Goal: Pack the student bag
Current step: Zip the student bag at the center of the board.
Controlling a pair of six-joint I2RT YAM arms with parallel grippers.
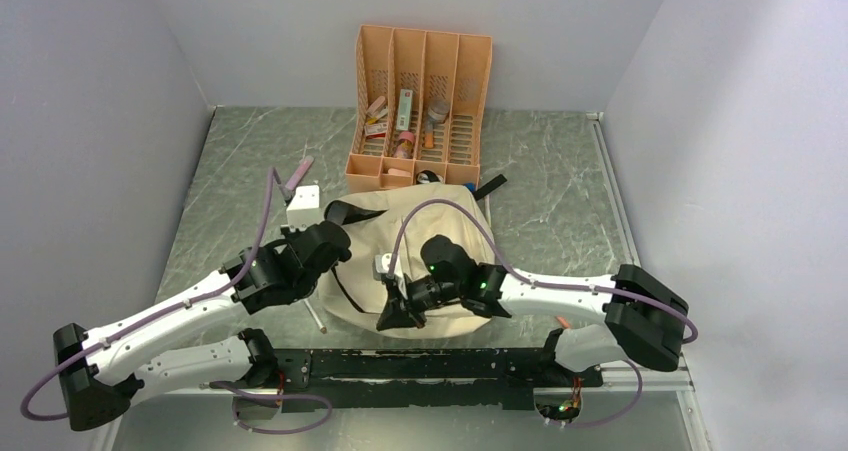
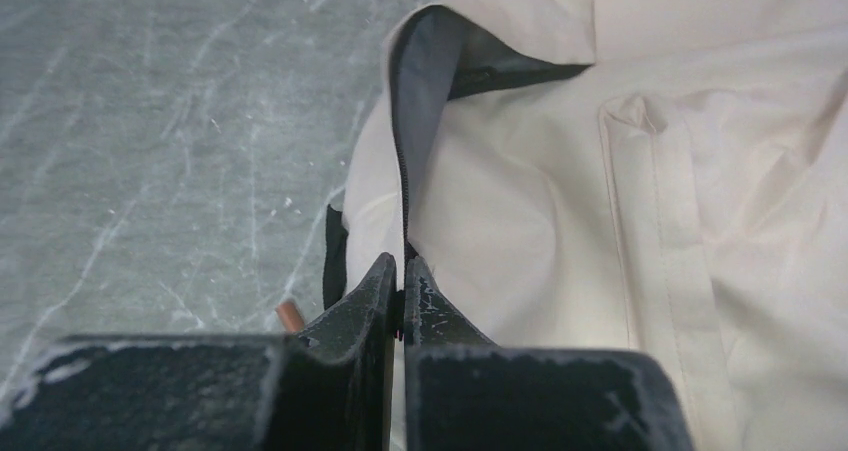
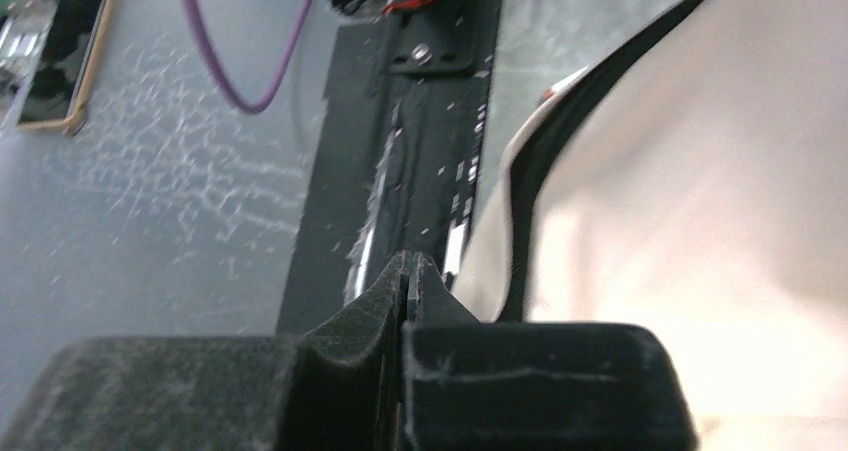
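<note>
grippers both pressed together: left gripper [image 2: 402, 271] pinches the zipper edge of the bag [image 2: 520, 211], right gripper [image 3: 410, 266] sits just beside its near edge. bag lies mid-table [image 1: 560, 191], just in front of the orange organiser [image 1: 420, 106].

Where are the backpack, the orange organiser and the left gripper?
backpack [image 1: 372, 236], overhead view, on its cream fabric.
orange organiser [image 1: 440, 56], overhead view, on its slotted back wall.
left gripper [image 2: 402, 271], left wrist view, between its closed fingertips at the zipper edge.
</note>
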